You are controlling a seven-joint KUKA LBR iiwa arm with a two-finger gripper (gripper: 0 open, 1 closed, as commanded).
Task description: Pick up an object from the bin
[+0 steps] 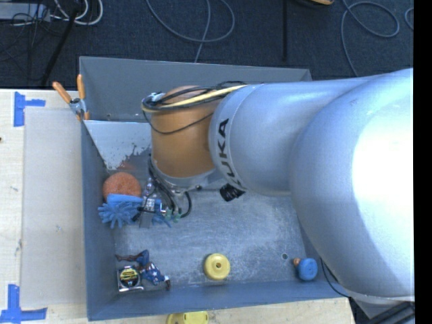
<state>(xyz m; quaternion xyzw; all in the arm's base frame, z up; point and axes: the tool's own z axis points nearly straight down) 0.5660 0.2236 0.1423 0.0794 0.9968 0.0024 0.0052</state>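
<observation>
Grey metal bin point(250, 238): we see a speckled floor with sloping walls and a few small things lying loose, most of them along the left and near sides.
Arm point(317, 147): silver-grey and bulky, it comes in from the right and covers much of the bin's right half and far side.
Orange cover point(177, 137): it wraps the wrist, with cables looped over its top, and points down toward the left part of the floor.
Gripper point(154, 205): it hangs low below the orange cover, left of the bin's middle, just beside the right end of the blue tufted thing point(120, 211).
Grip state: we cannot tell whether it stands apart or together; the parts there are dark, small and mixed with blue bits.
Blue tufted thing: a frilly, brush-like object lying on the floor near the left wall, its right end at the gripper; we cannot tell whether the two touch.
Orange-brown ball point(120, 183): round and rough-looking, it sits just behind the blue tufted thing, touching it or nearly so.
Tape measure point(127, 279): black and yellow, in the near left corner, with a blue scrap point(152, 273) just beside it on the right.
Yellow round thing point(217, 266): by the near wall, about midway along it, well apart from the gripper.
Small blue ball point(308, 269): close to the near right corner, at the arm's edge.
</observation>
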